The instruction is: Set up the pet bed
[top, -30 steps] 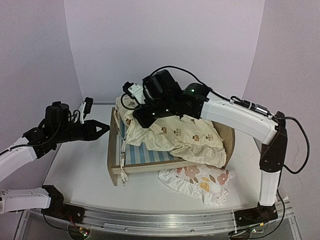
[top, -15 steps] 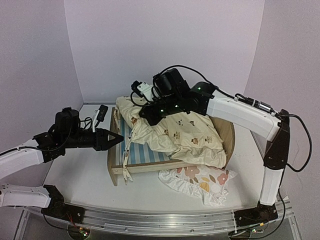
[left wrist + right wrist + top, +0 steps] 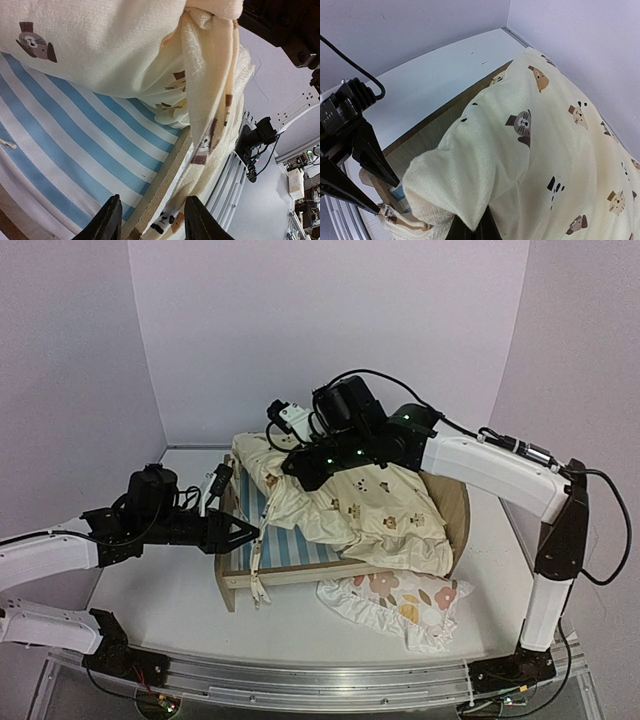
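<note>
Cream cloth hides most of the bed [image 3: 300,573], which stands mid-counter [image 3: 150,585]: the animal-print cushion [image 3: 380,510] lies heaped over its striped base and headboard. My right jaws pinch a cushion corner, held up above the bed's far left end. My left jaws are spread above the foot rail, wood and a hanging cushion fold showing between them. A floral pillow [image 3: 400,602] lies just in front of the bed.

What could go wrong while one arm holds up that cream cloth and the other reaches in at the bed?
The right gripper pinches only a small fold of the cream animal-print cushion, so it might slip and drop in a heap. The open left gripper is at a dangling cushion strip, above the wooden rail of the pet bed; closing lower down could grab wood or shove the bed.
</note>
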{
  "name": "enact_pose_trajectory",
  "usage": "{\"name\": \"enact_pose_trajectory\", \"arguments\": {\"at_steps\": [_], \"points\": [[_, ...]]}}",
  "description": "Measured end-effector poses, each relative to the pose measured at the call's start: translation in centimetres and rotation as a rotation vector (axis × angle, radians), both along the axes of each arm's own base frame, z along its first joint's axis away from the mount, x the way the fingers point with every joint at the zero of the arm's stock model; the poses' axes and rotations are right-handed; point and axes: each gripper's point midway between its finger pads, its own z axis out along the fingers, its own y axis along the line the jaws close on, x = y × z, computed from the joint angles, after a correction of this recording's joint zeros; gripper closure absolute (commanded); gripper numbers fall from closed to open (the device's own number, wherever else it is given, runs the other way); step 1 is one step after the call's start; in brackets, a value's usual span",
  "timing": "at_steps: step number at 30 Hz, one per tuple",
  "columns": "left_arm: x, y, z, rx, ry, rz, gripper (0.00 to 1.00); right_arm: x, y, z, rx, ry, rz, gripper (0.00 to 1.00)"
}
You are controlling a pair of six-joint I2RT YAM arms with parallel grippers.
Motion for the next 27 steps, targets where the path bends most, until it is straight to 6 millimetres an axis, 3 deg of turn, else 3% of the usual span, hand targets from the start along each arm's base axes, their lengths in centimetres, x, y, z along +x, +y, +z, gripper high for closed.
{"name": "enact_pose_trajectory", "arguments": {"at_steps": [6,9,12,14,20,23,27], "points": [[0.1,-0.6,-1.7,0.03,0.039,-0.014,0.5,0.0,0.0,-0.1,0.0,0.003,-0.002,1.0],[-0.2,-1.0,-2.2,0.04,0.051,-0.032,0.62,0.0,0.0,-0.1,0.001,0.003,-0.002,1.0],[-0.4,-1.3,-2.1,0.035,0.043,-0.044,0.88,0.0,0.0,-0.1,0.002,0.003,-0.002,1.0],[-0.4,-1.5,-2.1,0.032,0.043,-0.044,0.99,0.0,0.0,-0.1,0.002,0.003,-0.002,1.0],[0.6,-1.1,-2.1,0.069,0.02,0.025,1.0,0.0,0.0,-0.2,0.005,0.006,-0.004,1.0],[1.9,-0.2,-0.5,0.1,-0.012,0.114,0.99,-0.2,0.0,-0.5,0.007,0.017,-0.001,1.0],[4.2,0.7,4.1,0.091,-0.092,0.235,0.98,-0.5,0.0,-0.9,0.014,0.036,0.006,1.0]]}}
